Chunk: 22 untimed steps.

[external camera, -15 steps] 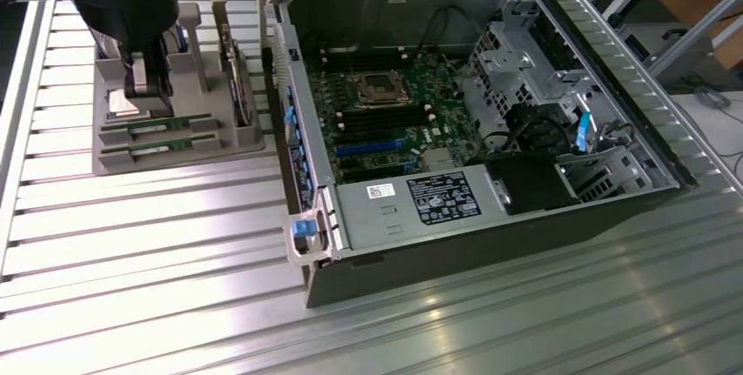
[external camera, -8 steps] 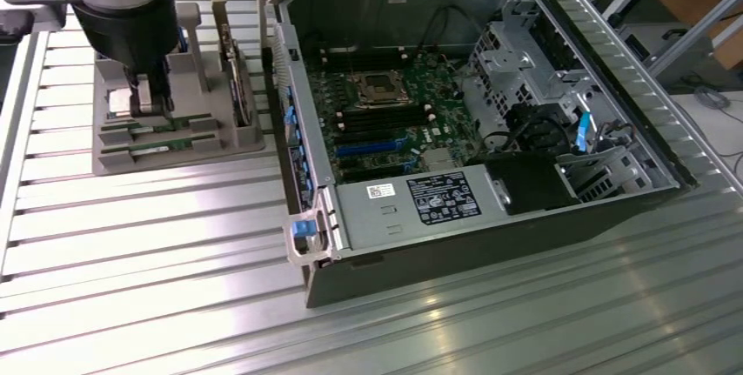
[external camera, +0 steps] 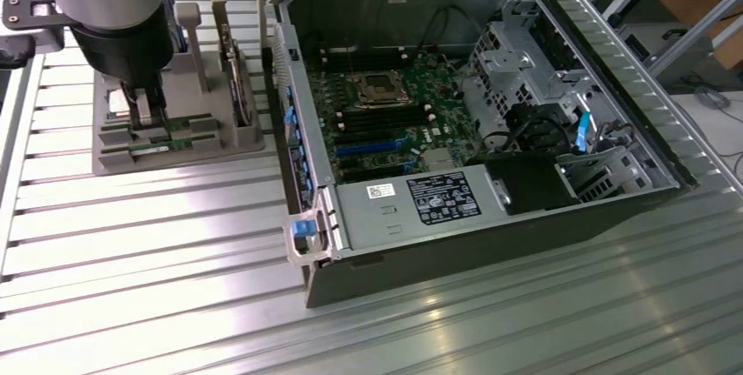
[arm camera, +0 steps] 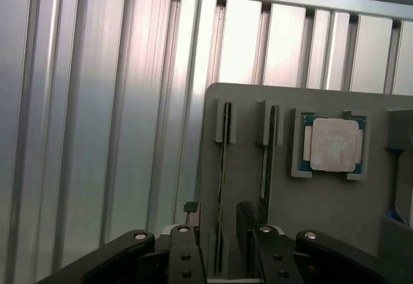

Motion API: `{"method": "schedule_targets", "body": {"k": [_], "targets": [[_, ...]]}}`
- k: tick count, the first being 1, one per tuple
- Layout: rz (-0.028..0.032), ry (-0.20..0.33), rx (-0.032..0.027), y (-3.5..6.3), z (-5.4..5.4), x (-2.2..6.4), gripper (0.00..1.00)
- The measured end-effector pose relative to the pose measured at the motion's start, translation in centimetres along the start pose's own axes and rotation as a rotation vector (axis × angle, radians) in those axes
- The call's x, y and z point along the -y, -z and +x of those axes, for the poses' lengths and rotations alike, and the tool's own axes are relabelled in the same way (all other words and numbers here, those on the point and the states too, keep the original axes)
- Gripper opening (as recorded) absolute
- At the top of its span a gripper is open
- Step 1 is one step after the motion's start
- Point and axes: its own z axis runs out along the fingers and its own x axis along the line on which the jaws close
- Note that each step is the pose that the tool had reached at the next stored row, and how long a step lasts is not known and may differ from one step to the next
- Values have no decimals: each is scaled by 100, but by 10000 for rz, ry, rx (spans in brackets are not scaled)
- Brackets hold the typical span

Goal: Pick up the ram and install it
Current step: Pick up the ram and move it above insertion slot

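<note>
Closest to the wrist camera, the gripper (arm camera: 221, 235) has its two dark fingers (arm camera: 191, 245) spread wide, one on each side of the ram (arm camera: 221, 161). The ram stands on edge in a narrow slot of the grey holder (arm camera: 245, 122). Whether the fingers touch the stick I cannot tell. A second ram (arm camera: 266, 168) stands just beside it in a parallel slot, outside the fingers. Further along the same holder, the square silver CPU (arm camera: 333, 144) lies flat in its own recess, well apart from both sticks. Beyond the holder's edge runs the ribbed aluminium surface (arm camera: 97, 103). In the exterior view, the arm (external camera: 104, 1) reaches straight down over the holder at the exterior view's left. The gripper (external camera: 148, 117) is lowered among the slots there, and a card with a metal bracket (external camera: 238, 79) stands upright near it. Well to the exterior view's right, the open computer case (external camera: 465, 262) lies on its side on the surface. Its power supply (external camera: 406, 205) sits towards the camera, with the green motherboard (external camera: 384, 123) behind it and the CPU socket (external camera: 378, 88) further back.
</note>
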Motion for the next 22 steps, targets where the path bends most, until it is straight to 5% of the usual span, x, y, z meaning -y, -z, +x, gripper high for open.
{"method": "schedule_targets", "body": {"k": [6, 17, 22], "targets": [[-3, 86, -5, -136, -93, 15, 36], [-7, 187, -10, -345, -90, -24, 36], [-6, 244, -12, -357, -65, -25, 36]]}}
